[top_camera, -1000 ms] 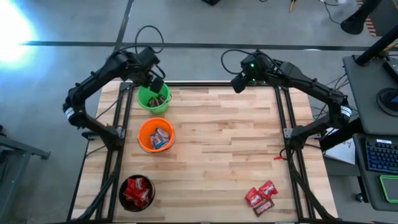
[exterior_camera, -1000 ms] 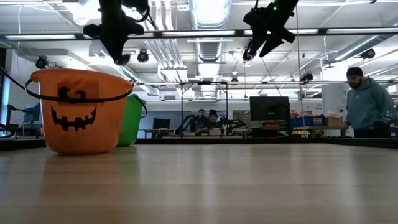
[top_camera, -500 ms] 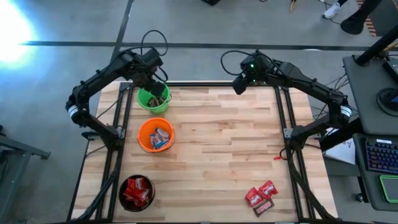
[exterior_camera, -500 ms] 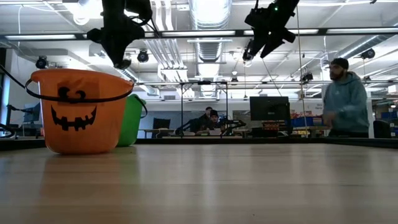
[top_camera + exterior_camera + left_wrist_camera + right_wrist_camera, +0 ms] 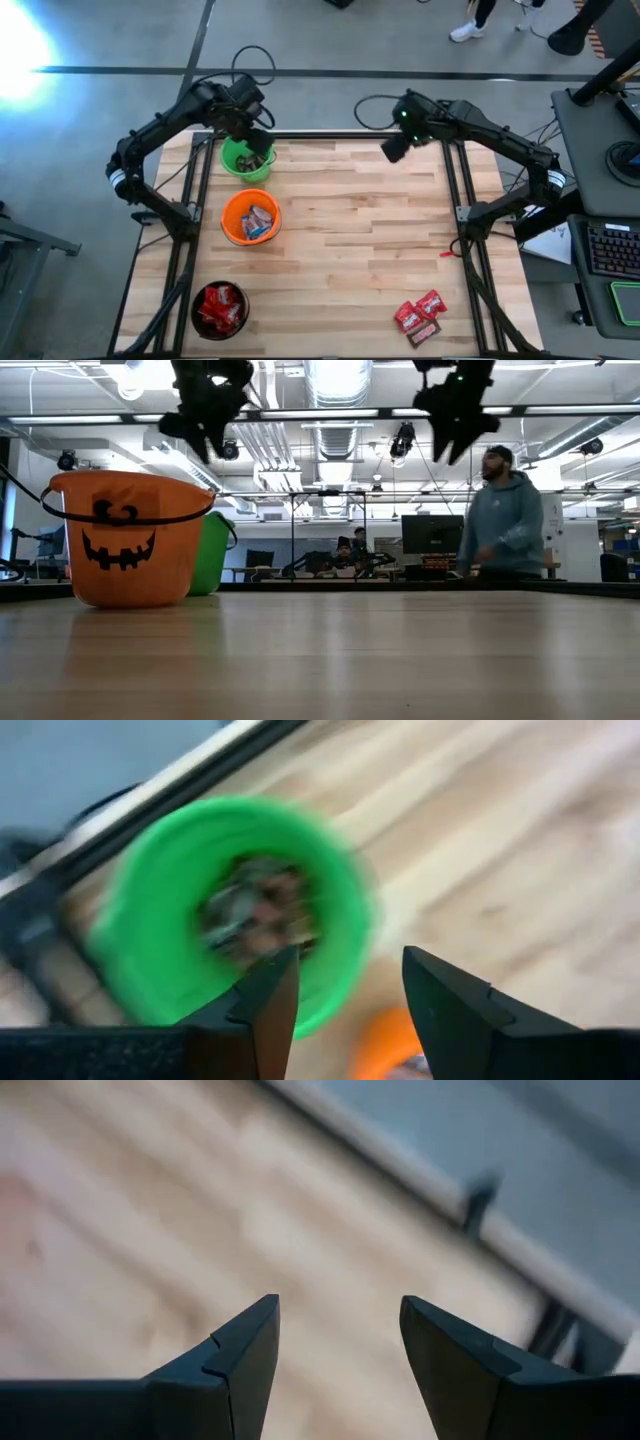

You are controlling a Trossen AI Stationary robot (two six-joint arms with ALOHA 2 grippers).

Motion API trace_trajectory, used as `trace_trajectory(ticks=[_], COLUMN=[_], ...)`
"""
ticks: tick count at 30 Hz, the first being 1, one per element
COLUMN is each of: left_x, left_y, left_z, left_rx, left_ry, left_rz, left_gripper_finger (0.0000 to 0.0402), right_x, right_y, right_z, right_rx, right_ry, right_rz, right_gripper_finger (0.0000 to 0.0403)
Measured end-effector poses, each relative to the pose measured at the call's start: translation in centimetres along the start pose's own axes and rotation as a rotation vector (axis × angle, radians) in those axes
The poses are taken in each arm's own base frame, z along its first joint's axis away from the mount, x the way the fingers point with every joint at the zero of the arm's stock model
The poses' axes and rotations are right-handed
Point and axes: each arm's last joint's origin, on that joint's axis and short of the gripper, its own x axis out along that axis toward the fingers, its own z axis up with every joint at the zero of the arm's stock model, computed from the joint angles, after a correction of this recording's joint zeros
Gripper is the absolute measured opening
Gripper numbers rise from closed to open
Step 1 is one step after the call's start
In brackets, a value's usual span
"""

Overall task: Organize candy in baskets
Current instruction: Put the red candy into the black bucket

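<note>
Overhead, the left end effector (image 5: 256, 128) is hovering above the green basket (image 5: 246, 160) at the tabletop's (image 5: 350, 230) far left corner — its fingers (image 5: 262, 1003) are standing apart with nothing between them, and dark brown candy (image 5: 255, 910) is lying inside the basket below. Next along that edge, the orange basket (image 5: 248, 217) is holding blue-and-white sweets and the black basket (image 5: 219, 309) red ones. Loose red candy (image 5: 420, 314) is lying near the opposite corner. The right end effector (image 5: 394, 148) is hanging over the far edge, released and empty.
</note>
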Motion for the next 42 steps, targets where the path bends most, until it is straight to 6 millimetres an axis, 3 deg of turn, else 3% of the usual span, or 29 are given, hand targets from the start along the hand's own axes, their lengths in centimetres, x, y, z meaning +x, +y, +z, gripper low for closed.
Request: trace_trajectory(ticks=[4, 9, 21, 28, 35, 38, 42], left_x=[-0.1, -0.3, -0.9, -1.6, -2.1, -2.4, -2.7], left_y=[-1.3, -2.9, -8.1, -11.7, -14.1, -14.8, -15.6], left_z=[0.7, 0.8, -0.9, -3.2, -5.5, -6.1, -6.4], left_rx=[0.062, 0.125, 0.3, 0.396, 0.42, 0.41, 0.392], left_ry=[-0.071, -0.122, -0.186, -0.189, -0.192, -0.205, -0.239], left_rz=[-0.147, -0.208, -0.317, -0.396, -0.386, -0.39, -0.424], left_gripper_finger=[0.016, 0.0157, 0.0157, 0.0157, 0.0157, 0.0157, 0.0157], right_x=[-0.3, -1.4, -5.3, -8.0, -11.0, -11.9, -12.4], right_y=[0.0, 1.7, 8.2, 11.5, 13.2, 13.6, 14.4], right_z=[-2.2, -4.4, -9.3, -13.7, -18.4, -20.2, -22.4], right_rx=[0.093, 0.097, 0.056, 0.05, 0.085, 0.011, -0.281], right_ry=[0.243, 0.429, 0.515, 0.579, 0.629, 0.634, 0.624], right_rz=[0.04, 0.07, 0.177, 0.192, 0.165, 0.169, 0.216], right_gripper_finger=[0.0201, 0.0201, 0.0201, 0.0201, 0.0201, 0.0201, 0.0201])
